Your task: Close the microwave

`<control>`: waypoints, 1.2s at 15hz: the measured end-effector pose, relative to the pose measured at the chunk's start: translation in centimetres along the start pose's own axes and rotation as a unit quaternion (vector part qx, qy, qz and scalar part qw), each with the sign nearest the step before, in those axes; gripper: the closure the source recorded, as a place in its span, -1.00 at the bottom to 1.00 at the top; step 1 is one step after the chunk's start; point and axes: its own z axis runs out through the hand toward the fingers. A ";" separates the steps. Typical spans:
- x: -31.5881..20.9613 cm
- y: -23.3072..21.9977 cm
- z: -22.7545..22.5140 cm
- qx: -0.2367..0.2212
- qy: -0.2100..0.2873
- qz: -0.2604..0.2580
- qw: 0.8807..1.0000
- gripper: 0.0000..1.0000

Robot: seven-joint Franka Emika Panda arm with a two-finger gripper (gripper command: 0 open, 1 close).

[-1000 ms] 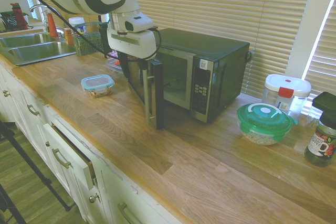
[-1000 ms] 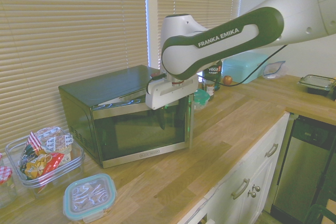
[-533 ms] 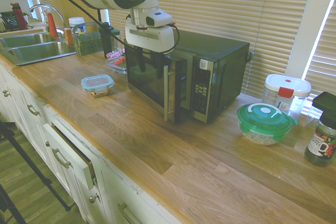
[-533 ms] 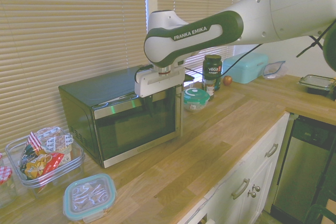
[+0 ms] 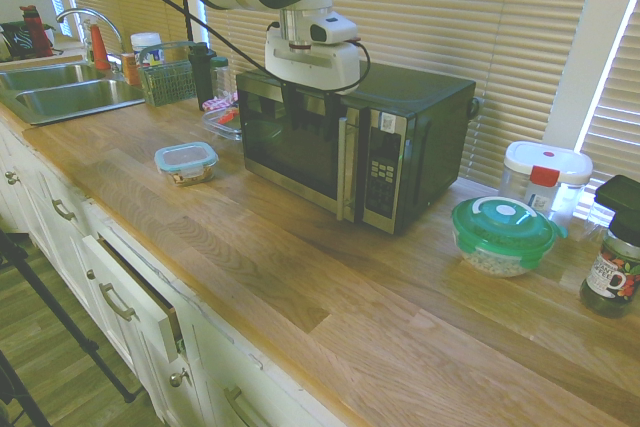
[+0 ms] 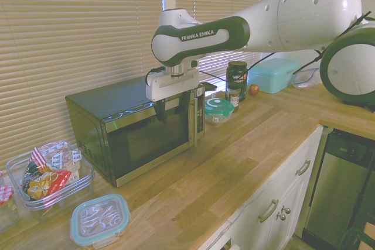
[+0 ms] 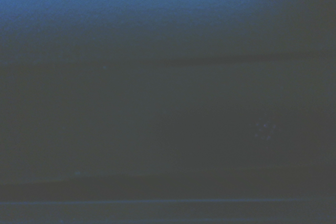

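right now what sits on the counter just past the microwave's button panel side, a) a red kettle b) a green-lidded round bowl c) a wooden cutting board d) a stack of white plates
B: the round bowl with the green lid stands on the counter on the button-panel side of the microwave.

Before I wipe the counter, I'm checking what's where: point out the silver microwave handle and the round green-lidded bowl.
Vertical silver microwave handle point(image 5: 348, 169): first exterior view, middle of the bar.
Round green-lidded clear bowl point(image 5: 503, 219): first exterior view, on its lid.
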 end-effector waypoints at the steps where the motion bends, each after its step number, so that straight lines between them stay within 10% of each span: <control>1: 0.4 -0.3 -0.4 0.004 0.004 -0.005 1.000 -1.00; 18: -4.5 5.2 -0.4 0.035 0.033 -0.014 0.999 -1.00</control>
